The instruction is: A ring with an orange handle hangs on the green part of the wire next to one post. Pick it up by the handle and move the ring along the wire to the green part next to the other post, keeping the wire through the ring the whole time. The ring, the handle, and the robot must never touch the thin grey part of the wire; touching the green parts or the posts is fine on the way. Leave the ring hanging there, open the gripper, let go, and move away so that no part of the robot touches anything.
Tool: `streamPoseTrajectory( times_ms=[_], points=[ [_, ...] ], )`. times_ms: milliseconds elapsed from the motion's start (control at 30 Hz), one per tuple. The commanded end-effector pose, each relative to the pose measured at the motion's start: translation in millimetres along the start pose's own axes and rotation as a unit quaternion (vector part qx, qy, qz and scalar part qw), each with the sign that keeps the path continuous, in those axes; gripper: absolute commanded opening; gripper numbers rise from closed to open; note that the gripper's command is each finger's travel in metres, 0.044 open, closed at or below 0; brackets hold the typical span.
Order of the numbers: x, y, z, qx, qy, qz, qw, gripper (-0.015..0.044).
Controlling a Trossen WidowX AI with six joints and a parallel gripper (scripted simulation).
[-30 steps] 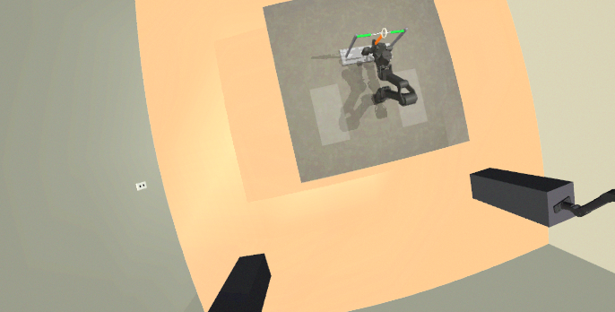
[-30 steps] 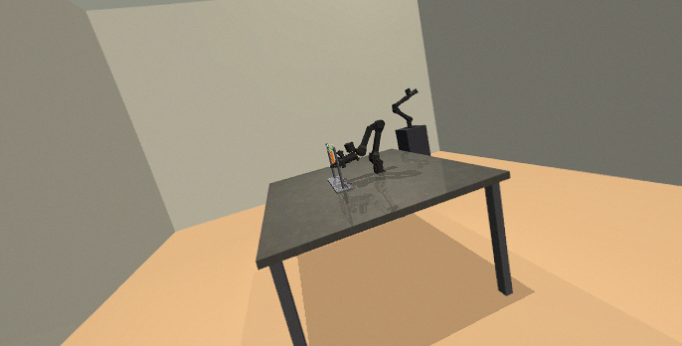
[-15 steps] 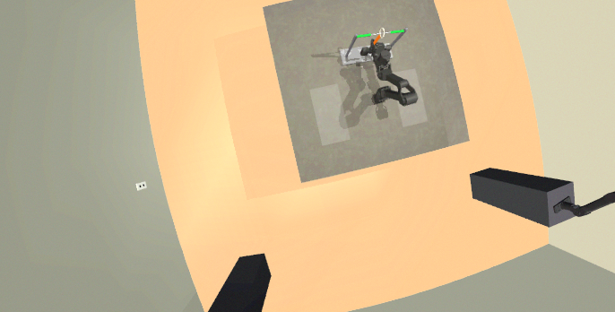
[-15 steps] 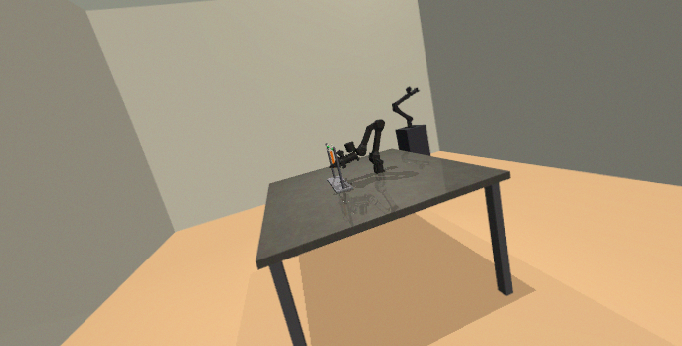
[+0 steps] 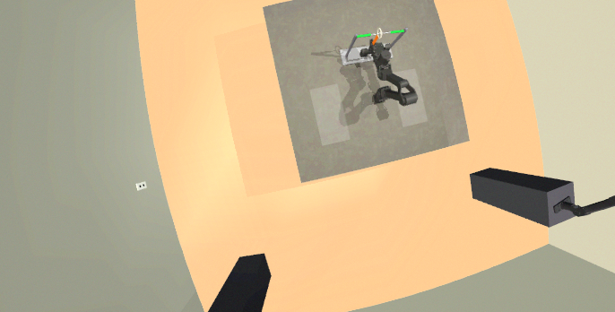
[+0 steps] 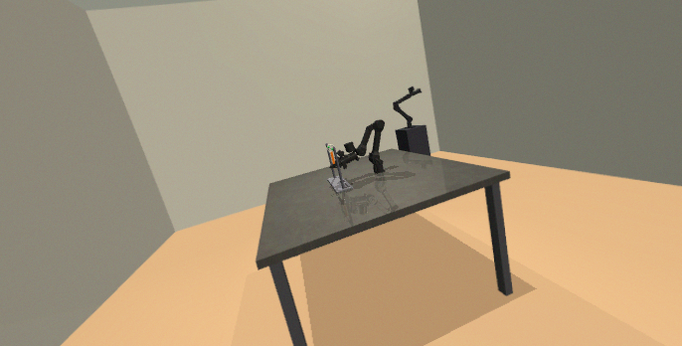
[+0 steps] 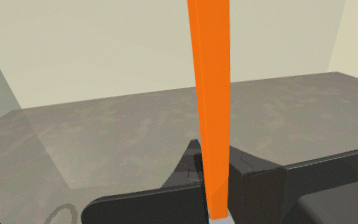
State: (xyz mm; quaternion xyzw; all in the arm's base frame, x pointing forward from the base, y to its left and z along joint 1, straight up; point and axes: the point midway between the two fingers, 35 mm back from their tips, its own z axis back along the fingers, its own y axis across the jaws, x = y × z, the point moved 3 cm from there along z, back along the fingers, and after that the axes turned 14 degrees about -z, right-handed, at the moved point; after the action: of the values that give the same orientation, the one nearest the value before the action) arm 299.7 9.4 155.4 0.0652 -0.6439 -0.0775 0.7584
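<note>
Green marks both safe stretches of the wire in the top view: going left to right, the left post (image 5: 356, 36), the left green part (image 5: 364, 35), a short run of thin grey wire (image 5: 376, 34), the ring (image 5: 380, 33), more grey wire, then the right green part (image 5: 397, 31) up to the right post (image 5: 405, 30). The ring sits over the grey middle stretch, about midway between the two green parts, with the wire apparently passing through it; whether it clears the wire cannot be told at this size. The gripper (image 7: 215, 175) is clamped on the lower end of the orange handle (image 7: 211, 100), its jaws pressed against either side. The handle's long axis runs up and away from the gripper in the wrist view, almost vertical with a slight lean, pointing toward the ring, which is out of frame there; from above it slants from the gripper toward the wire. The main risk, as I judge it, is the ring brushing the grey wire: any sag, lift or twist of the wrist while crossing this stretch would swing the far end of the long handle. A slipping grip would do the same.
</note>
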Motion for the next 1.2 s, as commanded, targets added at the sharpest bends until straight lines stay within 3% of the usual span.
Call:
streamPoseTrajectory(
  times_ms=[0,1167],
  points=[
    [-1.7,3.5,0.3,0.006,0.003,0.008,1.0,-0.015],
    [-11.1,45.0,-0.5,-0.01,0.0,-0.025,1.0,-0.015]
  ],
)
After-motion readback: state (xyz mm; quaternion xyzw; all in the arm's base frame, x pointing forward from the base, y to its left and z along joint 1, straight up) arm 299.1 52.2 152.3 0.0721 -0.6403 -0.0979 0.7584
